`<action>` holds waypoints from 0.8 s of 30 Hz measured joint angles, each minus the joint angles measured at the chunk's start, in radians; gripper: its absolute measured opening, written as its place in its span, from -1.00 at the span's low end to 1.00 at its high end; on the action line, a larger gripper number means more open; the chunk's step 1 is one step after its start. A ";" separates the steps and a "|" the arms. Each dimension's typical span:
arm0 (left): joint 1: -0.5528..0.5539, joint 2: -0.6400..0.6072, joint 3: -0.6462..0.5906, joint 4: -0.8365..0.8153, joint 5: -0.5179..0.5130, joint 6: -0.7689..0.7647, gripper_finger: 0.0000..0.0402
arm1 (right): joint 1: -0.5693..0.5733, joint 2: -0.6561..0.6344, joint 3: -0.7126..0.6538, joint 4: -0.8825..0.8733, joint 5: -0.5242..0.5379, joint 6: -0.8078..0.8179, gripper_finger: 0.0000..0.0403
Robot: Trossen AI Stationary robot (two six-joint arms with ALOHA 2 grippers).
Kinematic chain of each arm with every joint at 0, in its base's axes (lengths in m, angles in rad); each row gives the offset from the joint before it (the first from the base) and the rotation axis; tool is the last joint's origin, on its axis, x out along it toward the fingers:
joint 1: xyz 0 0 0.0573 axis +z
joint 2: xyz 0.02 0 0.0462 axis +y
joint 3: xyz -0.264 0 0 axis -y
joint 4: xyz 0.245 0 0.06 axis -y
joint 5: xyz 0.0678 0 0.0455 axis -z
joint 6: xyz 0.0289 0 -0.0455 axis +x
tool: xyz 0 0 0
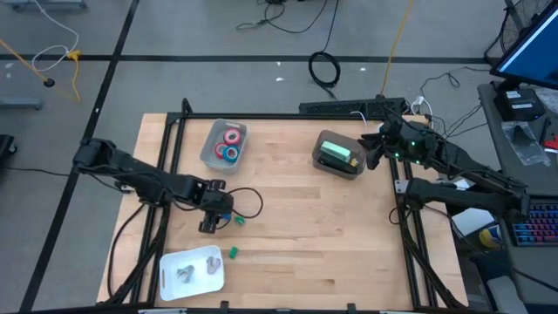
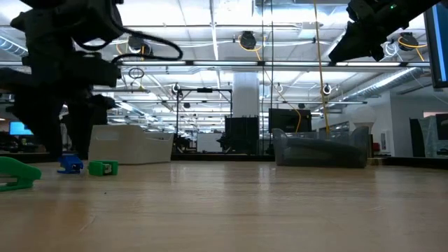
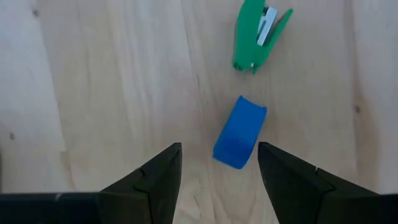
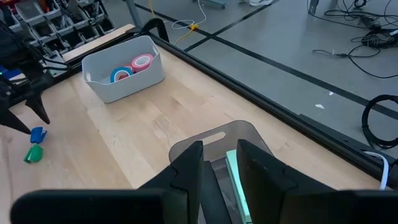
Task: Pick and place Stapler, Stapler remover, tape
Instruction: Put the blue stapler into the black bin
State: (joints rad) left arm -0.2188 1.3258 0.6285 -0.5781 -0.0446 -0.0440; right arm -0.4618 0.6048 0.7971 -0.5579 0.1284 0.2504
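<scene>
My left gripper (image 1: 212, 221) points down, open, low over the wood. A small blue block (image 3: 240, 132) lies flat just ahead of its fingertips, untouched. Beyond the block lies a small green jawed piece with a metal insert (image 3: 258, 34), like a stapler remover. A second green bit (image 1: 233, 253) lies nearer the front edge. The red and blue tape rolls (image 1: 231, 144) sit in a grey bin (image 4: 149, 74) at the far left. The green stapler (image 4: 239, 180) lies in a dark clear bin (image 1: 327, 161). My right gripper (image 4: 221, 146) hovers above that bin, slightly open and holding nothing.
A white tray (image 1: 174, 277) with two greyish pieces stands at the near left corner. Black frame rails run along the table's left, far and right edges. The middle and near right of the tabletop are bare wood.
</scene>
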 joint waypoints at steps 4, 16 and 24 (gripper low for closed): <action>0.000 0.051 0.000 0.013 0.002 0.013 0.08 | 0.000 0.000 0.000 0.000 0.000 0.000 -0.56; 0.000 0.111 0.003 0.048 0.036 0.024 0.07 | -0.001 0.000 0.000 0.000 0.001 -0.004 -0.56; 0.000 0.101 0.001 0.050 0.037 0.016 0.06 | -0.001 0.000 0.000 0.000 0.001 -0.004 -0.56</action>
State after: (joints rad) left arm -0.2184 1.4265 0.6292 -0.5285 -0.0078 -0.0279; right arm -0.4625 0.6052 0.7975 -0.5576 0.1291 0.2466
